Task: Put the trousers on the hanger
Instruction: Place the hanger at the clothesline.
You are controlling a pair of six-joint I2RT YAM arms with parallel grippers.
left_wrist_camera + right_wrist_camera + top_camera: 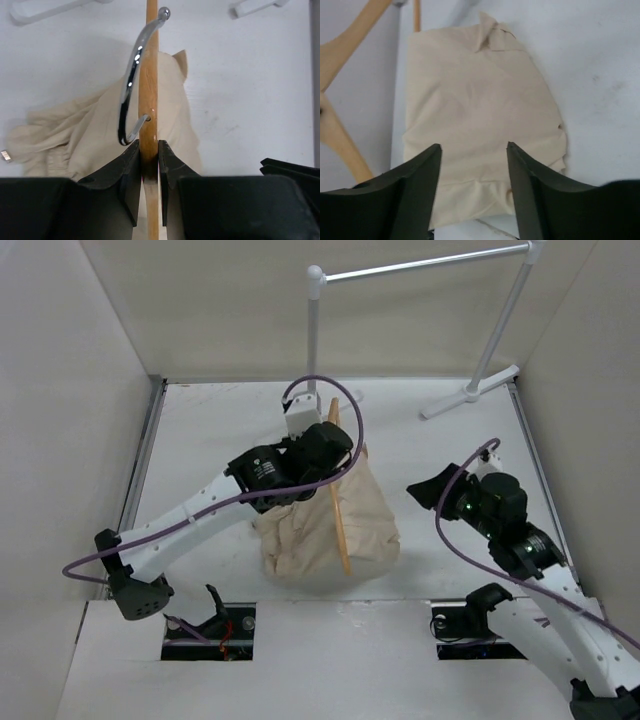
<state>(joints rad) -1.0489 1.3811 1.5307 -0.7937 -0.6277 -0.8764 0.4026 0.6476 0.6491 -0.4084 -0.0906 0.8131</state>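
Note:
The beige trousers [372, 522] lie bunched and folded on the white table, mid-centre. The wooden hanger [343, 530] is held on edge in the air above them, so only its thin edge shows from above. My left gripper [335, 452] is shut on the hanger's wood [148, 100] just below the metal hook [131, 75], with the trousers [75, 135] spread beneath. My right gripper [428, 490] is open and empty, right of the trousers. In its wrist view the open jaws [474, 148] frame the trousers [475, 90], and the hanger's arms [342, 37] show at the left.
A white garment rail [420, 266] stands at the back, with its post [312, 330] just behind the left gripper and a foot [468, 395] at the back right. White walls [70, 390] enclose the table on the left, back and right.

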